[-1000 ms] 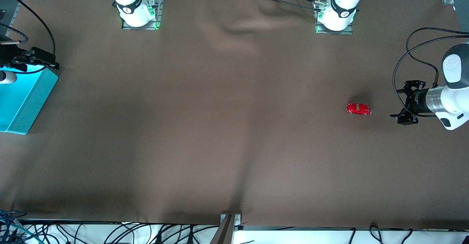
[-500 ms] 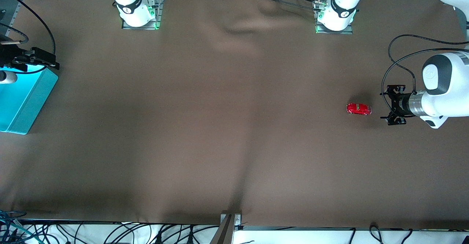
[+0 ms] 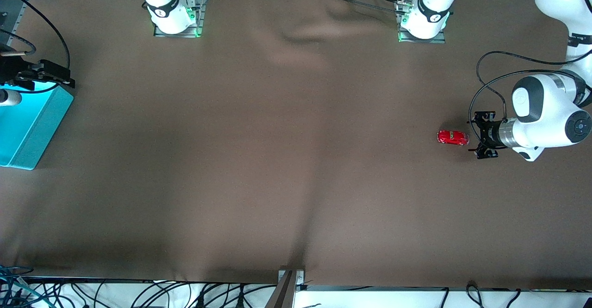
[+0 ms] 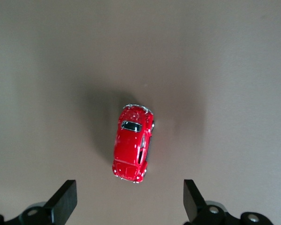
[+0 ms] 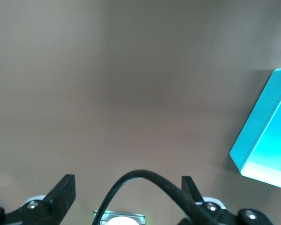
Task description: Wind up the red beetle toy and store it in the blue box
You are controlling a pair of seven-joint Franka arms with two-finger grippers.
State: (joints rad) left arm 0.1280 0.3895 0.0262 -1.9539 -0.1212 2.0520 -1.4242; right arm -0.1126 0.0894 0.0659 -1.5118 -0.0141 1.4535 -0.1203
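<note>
**Inspection: left arm staged at the toy, nothing grasped yet**

You have the red beetle toy (image 3: 453, 137) sitting on its wheels on the brown table cover (image 3: 296, 160), toward the left arm's end of the table and well apart from the blue box (image 3: 27, 123), which sits at the right arm's end with its cyan inside showing.

The left gripper (image 3: 480, 134) is just beside the toy, still well above the cover, pointing at it from the table's end. Its jaws stand fully apart and hold nothing. In the left wrist view the toy (image 4: 133, 143) lies ahead of the two fingertips (image 4: 65, 199), centred in the gap but not yet between them, and no pad touches it.

The right gripper (image 3: 44, 74) waits over the cover beside the box; it too is spread wide and empty (the right wrist view shows only bare cover and a corner of the box (image 5: 267, 140)).

Judgement: you are at the approach step of the first grasp. Winding and storing are both outstanding.

The next move calls for a descent so the fingers straddle the toy's body, then a close across its narrow width. Note that the toy is small, glossy and free to roll; a pad that arrives off-centre would likely push it along the cover instead of gripping it.
</note>
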